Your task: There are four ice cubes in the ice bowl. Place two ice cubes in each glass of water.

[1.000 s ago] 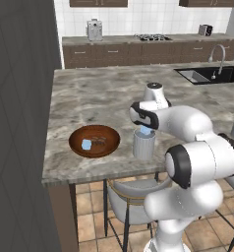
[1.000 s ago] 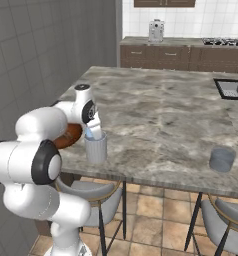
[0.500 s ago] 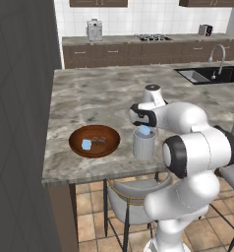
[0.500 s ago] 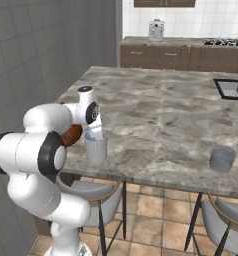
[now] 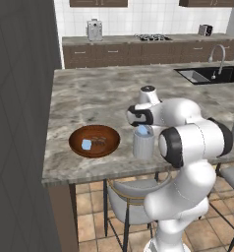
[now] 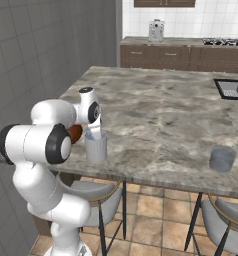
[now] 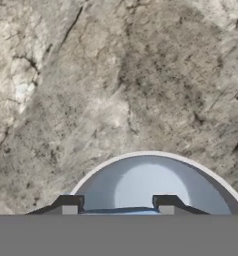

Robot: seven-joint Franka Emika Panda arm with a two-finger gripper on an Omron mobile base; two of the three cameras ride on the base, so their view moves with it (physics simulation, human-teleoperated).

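One ice cube (image 5: 144,131) sits at the mouth of the near glass (image 5: 143,146), which stands on the table (image 5: 89,98) just beside the ice bowl (image 5: 111,147), on the side away from the table's left end. The end effector (image 5: 144,128) hangs directly over this glass. In the hand view its two tips (image 7: 68,205) stand partly apart with a pale-blue edge between them, so it appears to be pinching the cube. The grip is not fully visible.

Another ice cube (image 5: 86,144) lies inside the ice bowl, left of centre. Whether more cubes lie there cannot be told. The second glass (image 6: 222,159) stands well apart from the ice bowl, near the opposite end of the table's front edge.

Hazards from this position:
- Release off centre: the cube may strike the rim and fall to the table. The hand view shows the glass (image 7: 151,180) low in the frame, not centred.
- Release from too high: water may splash out.
- Descent too far: the tips may knock the rim and tip the glass toward the ice bowl or over the nearby table edge.
- Miscount: a third cube in this glass leaves the second glass short.

Orientation: the near glass is upright, its long axis vertical and its mouth facing up toward the end effector. The cube has no long axis.
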